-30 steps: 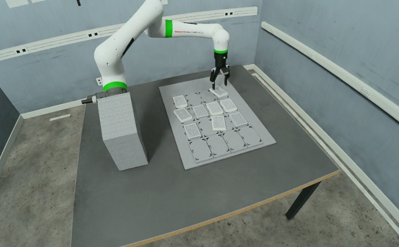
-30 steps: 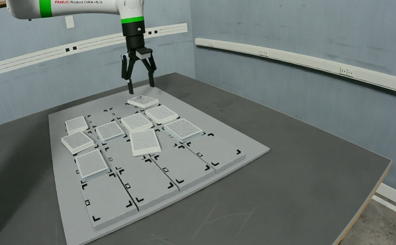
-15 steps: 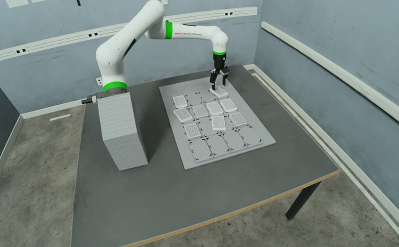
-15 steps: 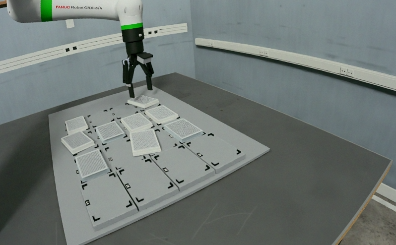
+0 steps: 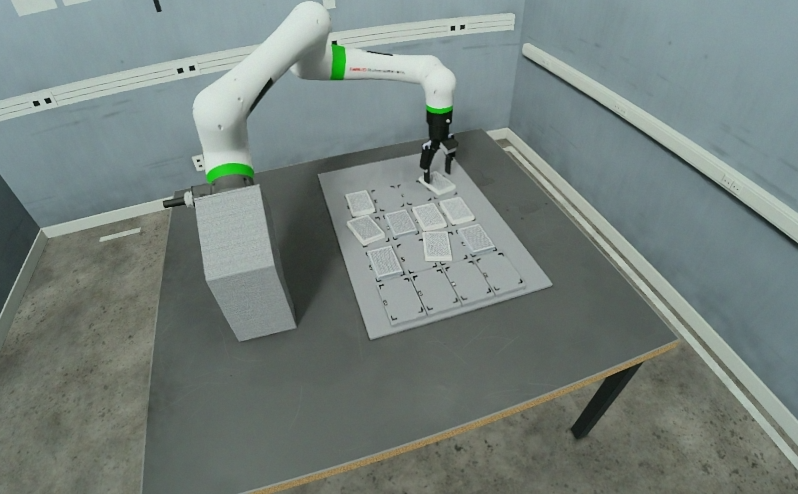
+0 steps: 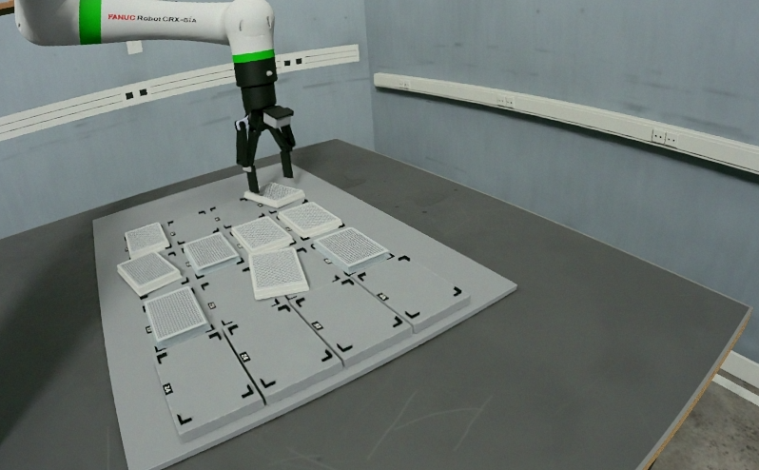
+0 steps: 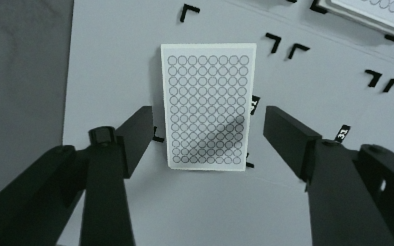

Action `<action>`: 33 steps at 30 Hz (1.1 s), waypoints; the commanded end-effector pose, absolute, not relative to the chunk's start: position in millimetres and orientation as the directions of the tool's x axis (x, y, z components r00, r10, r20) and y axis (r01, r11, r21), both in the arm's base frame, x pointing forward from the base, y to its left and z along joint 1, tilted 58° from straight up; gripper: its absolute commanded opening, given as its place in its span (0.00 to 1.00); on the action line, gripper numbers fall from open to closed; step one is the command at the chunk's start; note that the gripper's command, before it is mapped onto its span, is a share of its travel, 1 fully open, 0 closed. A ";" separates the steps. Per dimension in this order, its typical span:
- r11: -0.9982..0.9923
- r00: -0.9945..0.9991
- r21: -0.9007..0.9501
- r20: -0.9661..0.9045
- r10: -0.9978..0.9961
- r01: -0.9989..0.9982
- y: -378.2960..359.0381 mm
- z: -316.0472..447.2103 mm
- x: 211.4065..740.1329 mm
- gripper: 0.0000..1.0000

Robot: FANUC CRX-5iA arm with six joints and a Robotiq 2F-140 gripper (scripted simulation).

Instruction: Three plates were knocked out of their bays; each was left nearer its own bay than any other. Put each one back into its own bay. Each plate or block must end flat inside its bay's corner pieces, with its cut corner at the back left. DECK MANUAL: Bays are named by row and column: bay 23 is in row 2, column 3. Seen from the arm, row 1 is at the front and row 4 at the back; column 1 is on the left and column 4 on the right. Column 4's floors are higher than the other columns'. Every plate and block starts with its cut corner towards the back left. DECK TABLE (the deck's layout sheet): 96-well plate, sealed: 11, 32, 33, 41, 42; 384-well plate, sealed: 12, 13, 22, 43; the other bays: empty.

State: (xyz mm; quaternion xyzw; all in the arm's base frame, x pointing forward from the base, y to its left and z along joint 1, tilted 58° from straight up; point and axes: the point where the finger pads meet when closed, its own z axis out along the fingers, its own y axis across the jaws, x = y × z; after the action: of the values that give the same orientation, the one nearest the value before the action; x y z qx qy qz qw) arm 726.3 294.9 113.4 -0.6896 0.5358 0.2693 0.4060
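Observation:
My gripper (image 5: 437, 176) (image 6: 270, 183) (image 7: 208, 120) is open and points down over the white 96-well plate at bay 41 (image 5: 443, 184) (image 6: 280, 194) (image 7: 206, 102). In the wrist view, one finger is on each long side of this plate, with a gap on both sides. The plate lies turned against the corner pieces and off centre in its bay. The 96-well plate near bay 33 (image 5: 437, 245) (image 6: 279, 271) is turned and reaches towards bay 23. The 384-well plate near bay 12 (image 5: 365, 229) (image 6: 148, 273) is turned and hangs out of its bay.
Seated plates stand close by: bay 42 (image 5: 456, 210) (image 6: 309, 218), bay 32 (image 5: 429, 216) (image 6: 261, 233), bay 22 (image 5: 400, 223) (image 6: 211, 251), bay 43 (image 5: 477, 237) (image 6: 352, 248), bay 13 (image 5: 384, 262) (image 6: 176, 313) and bay 11 (image 5: 360, 202) (image 6: 146, 238). Column 4's floors are raised.

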 end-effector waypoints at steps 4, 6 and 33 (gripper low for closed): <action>-0.095 0.281 -0.272 -0.806 -0.521 -0.957 298.9 110.9 727.3 0.70; -0.095 0.281 -0.272 -0.806 -0.521 -0.957 298.9 110.9 727.3 0.70; -0.095 0.281 -0.272 -0.806 -0.521 -0.957 310.2 103.9 728.2 0.70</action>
State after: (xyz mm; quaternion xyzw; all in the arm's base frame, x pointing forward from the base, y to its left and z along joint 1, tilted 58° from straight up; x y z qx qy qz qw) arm 727.4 308.5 105.0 -0.6896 0.5358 0.2693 0.4060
